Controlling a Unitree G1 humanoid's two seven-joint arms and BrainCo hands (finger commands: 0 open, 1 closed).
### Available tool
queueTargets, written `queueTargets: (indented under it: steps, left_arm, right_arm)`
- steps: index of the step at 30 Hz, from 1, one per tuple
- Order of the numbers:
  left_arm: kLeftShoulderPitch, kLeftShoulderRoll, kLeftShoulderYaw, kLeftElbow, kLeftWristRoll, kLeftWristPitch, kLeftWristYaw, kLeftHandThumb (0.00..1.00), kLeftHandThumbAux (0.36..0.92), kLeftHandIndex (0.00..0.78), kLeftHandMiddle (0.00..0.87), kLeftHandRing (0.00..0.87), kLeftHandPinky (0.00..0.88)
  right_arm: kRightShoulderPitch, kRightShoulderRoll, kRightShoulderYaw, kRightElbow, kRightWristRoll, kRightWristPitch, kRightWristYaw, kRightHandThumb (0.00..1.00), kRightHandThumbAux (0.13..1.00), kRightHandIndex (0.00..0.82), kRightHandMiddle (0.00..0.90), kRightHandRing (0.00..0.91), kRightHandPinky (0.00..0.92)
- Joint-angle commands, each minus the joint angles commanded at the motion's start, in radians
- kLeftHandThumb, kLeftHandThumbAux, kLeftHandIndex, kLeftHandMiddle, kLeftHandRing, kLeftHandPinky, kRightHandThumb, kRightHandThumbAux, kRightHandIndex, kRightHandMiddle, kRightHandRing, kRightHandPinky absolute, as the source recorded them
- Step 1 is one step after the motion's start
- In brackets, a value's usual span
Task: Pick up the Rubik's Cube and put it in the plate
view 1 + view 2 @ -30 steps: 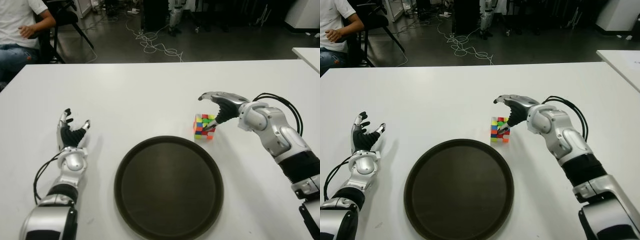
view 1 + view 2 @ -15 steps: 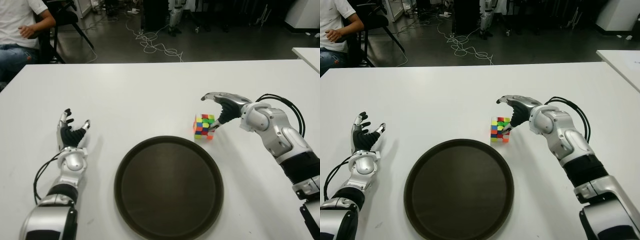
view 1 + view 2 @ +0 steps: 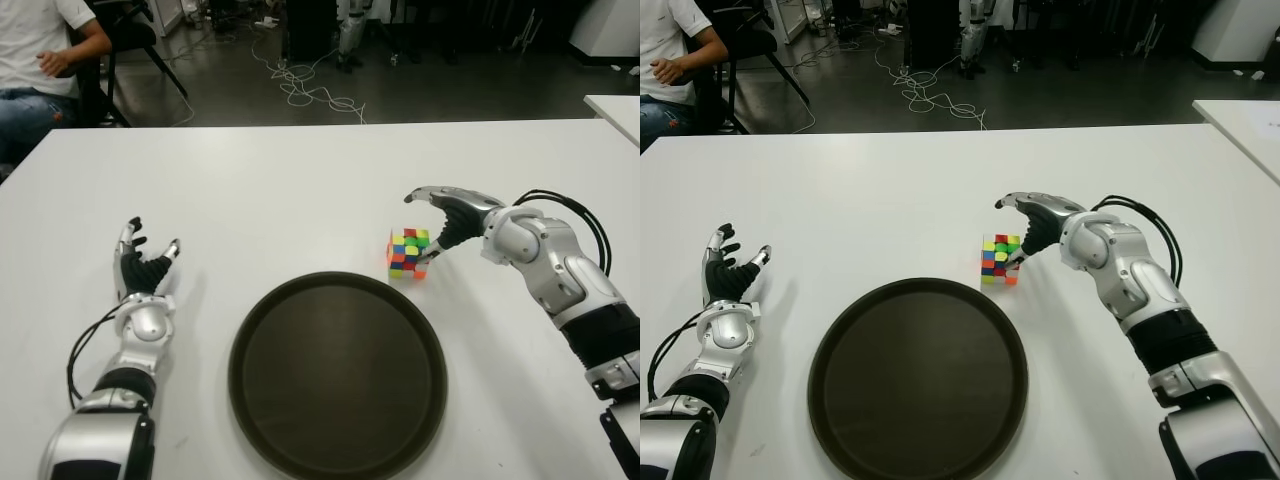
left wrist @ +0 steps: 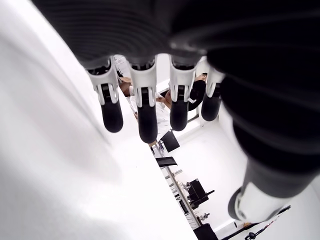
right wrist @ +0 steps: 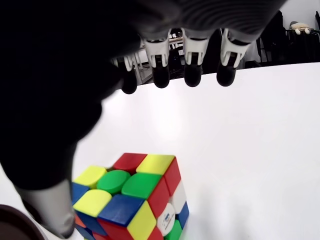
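The Rubik's Cube stands on the white table, just past the far right rim of the dark round plate. My right hand arches over the cube's right side, fingers spread above it and the thumb down by its right face. In the right wrist view the cube sits under the open palm with the fingers held well clear of it; the thumb tip is close beside it. My left hand shows at the table's left, fingers spread upward, holding nothing.
A seated person is at the far left beyond the table. Cables lie on the floor behind. Another white table's corner shows at the far right.
My right hand has drifted slightly right and back from the cube. The cube and the left hand have not moved.
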Motion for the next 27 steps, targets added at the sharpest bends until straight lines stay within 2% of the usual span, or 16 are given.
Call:
queueTargets:
  steps: [4, 7, 13, 27]
  left_arm:
    - [0.000, 0.000, 0.001, -0.001, -0.003, 0.001, -0.007, 0.029, 0.720, 0.106, 0.148, 0.155, 0.172]
    - [0.001, 0.000, 0.002, -0.001, -0.006, -0.002, -0.012, 0.032, 0.723, 0.110, 0.166, 0.182, 0.214]
    - [0.000, 0.002, -0.002, 0.000, -0.001, 0.005, -0.001, 0.017, 0.711, 0.102, 0.151, 0.154, 0.146]
    - [0.002, 0.005, -0.012, -0.003, 0.013, -0.007, 0.011, 0.002, 0.731, 0.107, 0.154, 0.162, 0.171]
  right_arm:
    - [0.001, 0.001, 0.001, -0.001, 0.001, -0.004, -0.004, 0.000, 0.775, 0.000, 0.019, 0.028, 0.014]
    - [0.002, 0.003, 0.001, -0.003, 0.001, -0.004, -0.007, 0.000, 0.781, 0.000, 0.016, 0.027, 0.014]
    - [0.005, 0.007, 0.001, -0.015, 0.006, 0.009, -0.001, 0.000, 0.787, 0.000, 0.018, 0.016, 0.002]
    - [0.005, 0.015, 0.006, -0.004, 0.009, 0.004, -0.006, 0.000, 0.784, 0.000, 0.017, 0.024, 0.016]
